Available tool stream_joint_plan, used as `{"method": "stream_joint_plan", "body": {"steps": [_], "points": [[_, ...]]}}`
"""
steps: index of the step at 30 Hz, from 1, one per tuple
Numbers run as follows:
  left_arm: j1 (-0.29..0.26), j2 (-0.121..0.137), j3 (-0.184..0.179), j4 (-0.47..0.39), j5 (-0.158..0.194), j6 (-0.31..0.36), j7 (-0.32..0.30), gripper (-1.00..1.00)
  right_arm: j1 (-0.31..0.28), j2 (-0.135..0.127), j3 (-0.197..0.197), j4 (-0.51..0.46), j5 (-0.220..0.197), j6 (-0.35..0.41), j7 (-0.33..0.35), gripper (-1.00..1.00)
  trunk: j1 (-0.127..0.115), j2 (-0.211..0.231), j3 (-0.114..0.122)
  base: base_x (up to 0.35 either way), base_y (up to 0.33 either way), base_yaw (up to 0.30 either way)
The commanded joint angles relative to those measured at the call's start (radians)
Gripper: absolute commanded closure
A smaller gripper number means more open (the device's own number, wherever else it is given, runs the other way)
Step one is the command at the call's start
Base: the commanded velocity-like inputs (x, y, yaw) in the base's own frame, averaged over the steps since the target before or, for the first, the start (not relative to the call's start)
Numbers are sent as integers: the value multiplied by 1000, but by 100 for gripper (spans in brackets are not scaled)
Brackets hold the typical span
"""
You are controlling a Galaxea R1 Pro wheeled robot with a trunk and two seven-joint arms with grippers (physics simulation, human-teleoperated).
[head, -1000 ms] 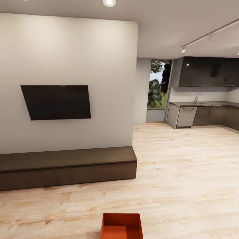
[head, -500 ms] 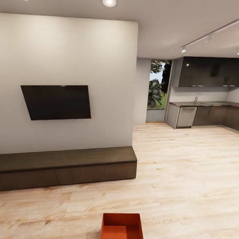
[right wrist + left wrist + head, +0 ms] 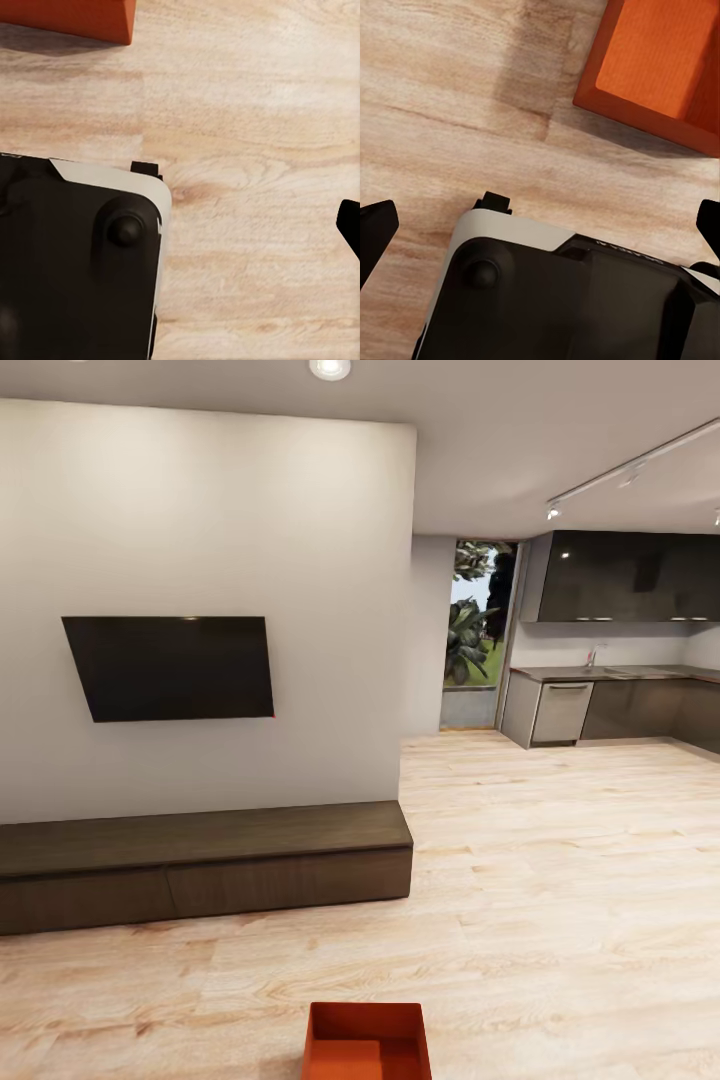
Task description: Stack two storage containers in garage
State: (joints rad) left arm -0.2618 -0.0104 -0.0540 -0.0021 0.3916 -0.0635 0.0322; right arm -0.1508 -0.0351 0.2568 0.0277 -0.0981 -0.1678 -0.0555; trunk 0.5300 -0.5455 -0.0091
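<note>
Orange-red container (image 3: 366, 1042) on wood floor (image 3: 560, 880); left claw (image 3: 540, 225) spread, pointing down.

A home: wall TV (image 3: 170, 668), low cabinet (image 3: 200, 865), open kitchen (image 3: 620, 660).

- Almost nothing is changing across the head views: the whole scene is sitting in the same place, so the camera is holding still.
- The orange-red storage container (image 3: 366, 1042) at the bottom edge is showing a slightly different inner floor patch: the lighter rectangle inside it is reading a little smaller and lower than a second ago, a very slight difference that may be only rendering.
</note>
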Motion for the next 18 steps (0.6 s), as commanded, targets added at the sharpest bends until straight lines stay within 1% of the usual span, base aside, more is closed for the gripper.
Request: {"method": "stream_joint_plan", "body": {"steps": [1,12,18], "points": [[0,0,-6,1,6,-3,3,-100,-1,1,8,3,-9,-6,0,-100,4,-8,-4,0,0,0],[0,0,-6,1,7,-3,4,-100,-1,8,2,3,-10,-7,-1,-100,46,-85,-39,0,0,0],[0,0,-4,1,7,-3,3,-100,-1,5,1,3,-9,-7,-1,-100,69,-127,-57,0,0,0]]}}
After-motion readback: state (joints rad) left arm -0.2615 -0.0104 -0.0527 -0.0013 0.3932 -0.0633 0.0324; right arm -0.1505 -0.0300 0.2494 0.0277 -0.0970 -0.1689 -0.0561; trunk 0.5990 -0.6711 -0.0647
